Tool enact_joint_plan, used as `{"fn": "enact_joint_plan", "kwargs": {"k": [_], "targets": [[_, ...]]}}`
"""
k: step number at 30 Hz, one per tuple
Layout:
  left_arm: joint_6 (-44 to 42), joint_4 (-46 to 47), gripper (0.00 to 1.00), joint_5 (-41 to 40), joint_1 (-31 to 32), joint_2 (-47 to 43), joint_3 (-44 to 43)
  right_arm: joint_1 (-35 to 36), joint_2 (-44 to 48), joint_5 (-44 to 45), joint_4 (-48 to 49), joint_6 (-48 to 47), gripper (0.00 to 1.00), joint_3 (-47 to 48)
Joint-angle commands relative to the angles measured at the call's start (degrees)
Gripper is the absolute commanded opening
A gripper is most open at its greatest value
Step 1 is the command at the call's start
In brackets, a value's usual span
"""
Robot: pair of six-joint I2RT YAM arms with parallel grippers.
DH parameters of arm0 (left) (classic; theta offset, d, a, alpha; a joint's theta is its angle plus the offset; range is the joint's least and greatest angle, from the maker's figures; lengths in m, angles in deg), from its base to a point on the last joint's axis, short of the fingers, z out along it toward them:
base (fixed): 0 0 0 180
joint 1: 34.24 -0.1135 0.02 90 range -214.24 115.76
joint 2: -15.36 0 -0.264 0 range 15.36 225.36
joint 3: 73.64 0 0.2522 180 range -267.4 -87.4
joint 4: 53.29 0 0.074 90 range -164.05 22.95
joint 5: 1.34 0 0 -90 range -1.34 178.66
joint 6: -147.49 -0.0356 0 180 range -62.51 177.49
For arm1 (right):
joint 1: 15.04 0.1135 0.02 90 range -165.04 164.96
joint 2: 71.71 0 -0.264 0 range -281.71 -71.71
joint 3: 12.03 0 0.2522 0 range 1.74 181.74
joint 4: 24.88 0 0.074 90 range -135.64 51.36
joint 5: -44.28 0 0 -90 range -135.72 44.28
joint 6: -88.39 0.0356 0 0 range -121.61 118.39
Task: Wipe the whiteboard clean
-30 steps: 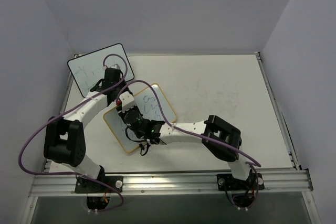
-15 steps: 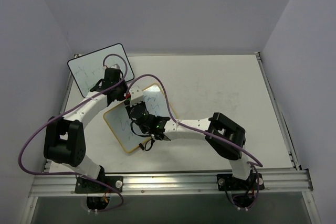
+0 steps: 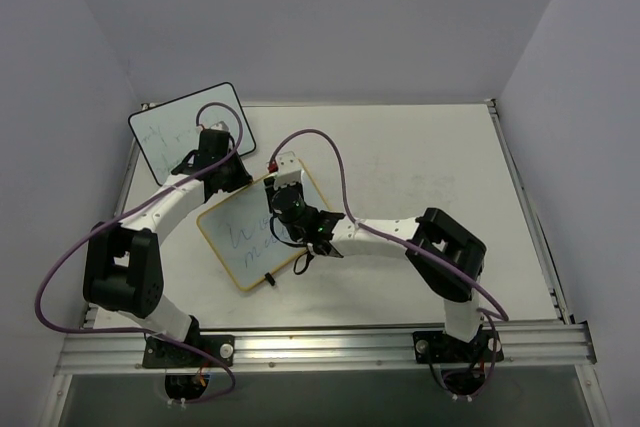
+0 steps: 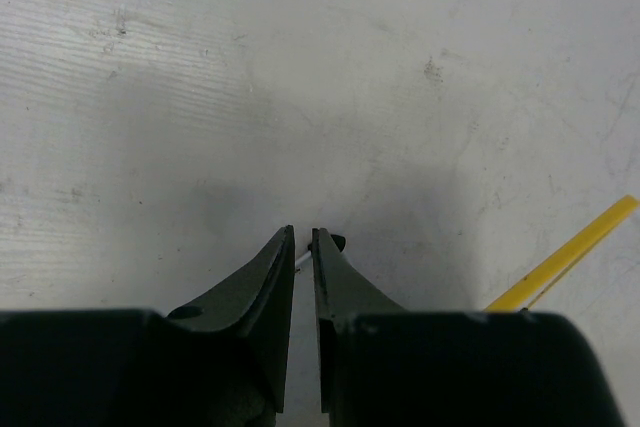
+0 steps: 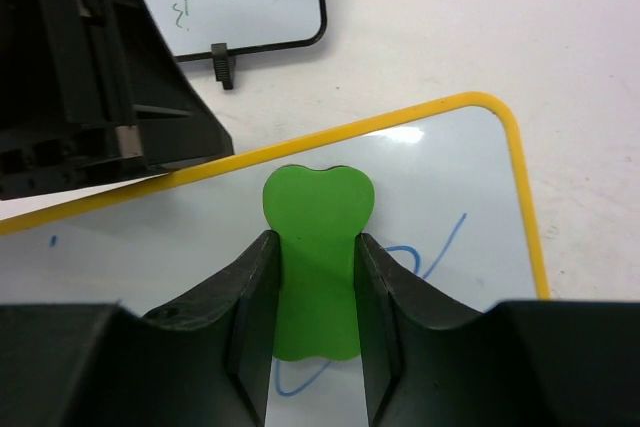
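Note:
The whiteboard (image 3: 235,247), yellow-framed, lies at an angle on the table left of centre, with blue writing (image 3: 240,237) on its near half. My right gripper (image 3: 282,179) is over its far corner, shut on a green eraser (image 5: 318,247) held above the whiteboard (image 5: 450,177). A blue stroke (image 5: 440,247) runs beside the eraser. My left gripper (image 3: 228,165) sits at the board's far-left edge. Its jaws are shut to a thin slit over the bare table (image 4: 305,239), with a tiny white and black bit at the tips that I cannot identify. The yellow frame (image 4: 570,257) shows to its right.
A second, black-framed whiteboard (image 3: 185,132) with faint marks leans at the table's back left corner, and its black clip foot (image 5: 222,65) rests on the table just beyond the yellow frame. The left gripper's body (image 5: 90,87) overlaps that frame. The smudged table (image 3: 420,177) extends to the right.
My right gripper has carried the eraser above the board toward its far corner, uncovering the writing on the near half. The left arm has stayed put.

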Motion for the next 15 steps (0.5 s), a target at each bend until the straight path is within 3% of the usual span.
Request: {"fn": "enact_joint_plan", "kwargs": {"k": [1,12,15], "targets": [[-0.72,-0.48,0.22,0.15,0.68,-1.37,-1.73,-1.76,2.5,1.04,-2.92,-0.22,0.1,-2.13],[3.85,-0.65,0.22,-7.58,-2.13,-2.17,-1.55,-0.8,4.97,-7.31,-5.64,-2.6,0.1,-1.43],[3.06,-2.23,0.18,-8.46,-2.13,0.2,-2.87,-0.27,5.06,-9.06,-5.99,-2.78,0.1,-0.82]]}}
